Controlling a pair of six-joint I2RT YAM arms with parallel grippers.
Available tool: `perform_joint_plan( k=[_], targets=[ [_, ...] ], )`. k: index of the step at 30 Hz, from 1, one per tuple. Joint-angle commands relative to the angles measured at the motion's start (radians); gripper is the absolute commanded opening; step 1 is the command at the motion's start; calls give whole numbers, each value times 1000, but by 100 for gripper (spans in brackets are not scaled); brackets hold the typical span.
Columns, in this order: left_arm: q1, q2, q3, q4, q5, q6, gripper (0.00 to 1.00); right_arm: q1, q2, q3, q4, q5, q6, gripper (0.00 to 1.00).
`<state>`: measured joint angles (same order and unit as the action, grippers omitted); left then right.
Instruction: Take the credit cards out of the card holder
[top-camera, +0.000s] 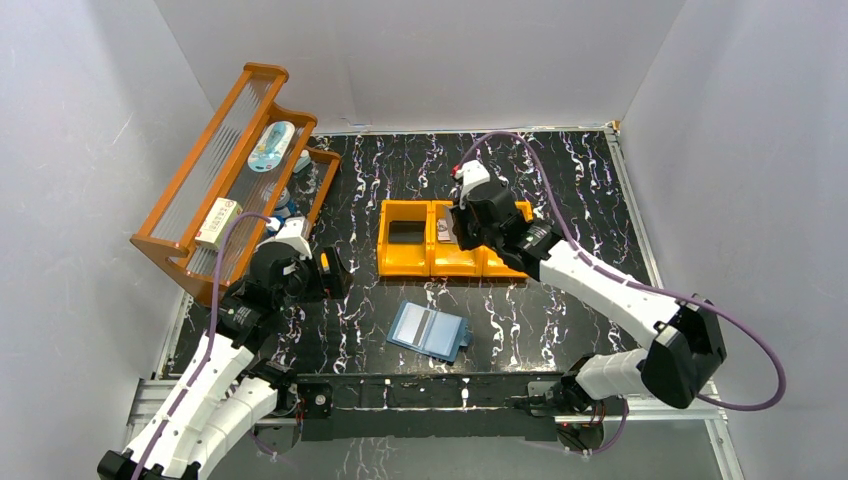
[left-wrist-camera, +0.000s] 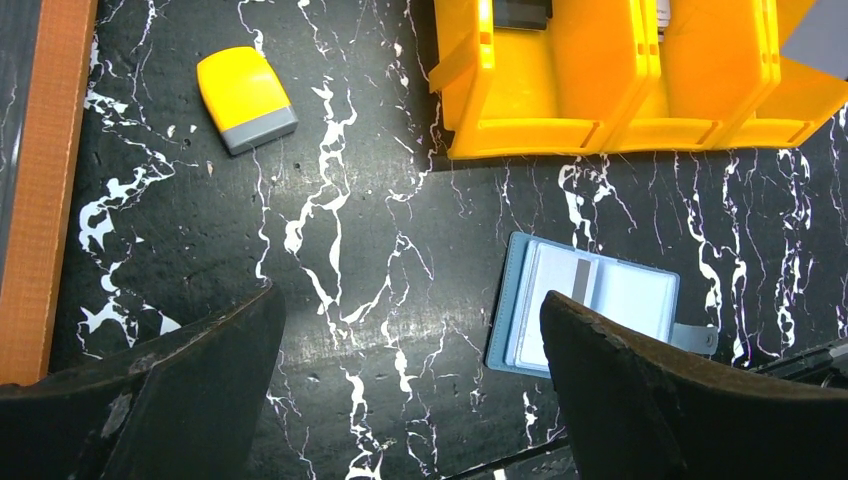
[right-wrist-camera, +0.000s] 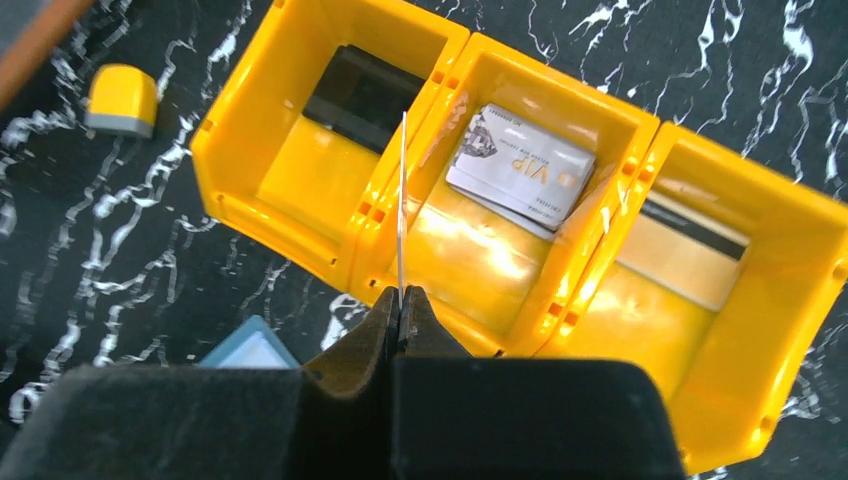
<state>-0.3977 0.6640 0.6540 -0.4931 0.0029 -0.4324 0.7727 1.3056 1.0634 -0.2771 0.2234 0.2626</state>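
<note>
Above yellow bin (right-wrist-camera: 290, 220), right pincer (right-wrist-camera: 400, 300) pinched thin card (right-wrist-camera: 402, 200) edge-on over divider (right-wrist-camera: 440, 75). Card holder (top-camera: 430, 331) lay open on worktop (top-camera: 520, 330) at bin's 6 o'clock. Left pincer (left-wrist-camera: 410, 340) spread, idle. We judged: clear divider before release.

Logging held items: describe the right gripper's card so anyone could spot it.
Find the yellow three-compartment bin mid-table. Over it, the right gripper pinches a card. It alone shows edge-on, a thin pale line; other cards lie inside compartments.
</note>
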Motion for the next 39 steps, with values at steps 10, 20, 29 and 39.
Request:
perform_joint_plan(
  k=[10,20,29,39],
  targets=[
    [-1,4,0,21,15,17,98,3,163,73,9,120,-525,0],
    [-1,18,1,21,26,18,98,-4,299,146,25,37,-828,0],
    [-1,19,0,25,46,23,98,-34,423,239,8,71,-962,0],
    [-1,16,-4,30,50,24,98,-47,472,231,-11,56,-1039,0]
  ],
)
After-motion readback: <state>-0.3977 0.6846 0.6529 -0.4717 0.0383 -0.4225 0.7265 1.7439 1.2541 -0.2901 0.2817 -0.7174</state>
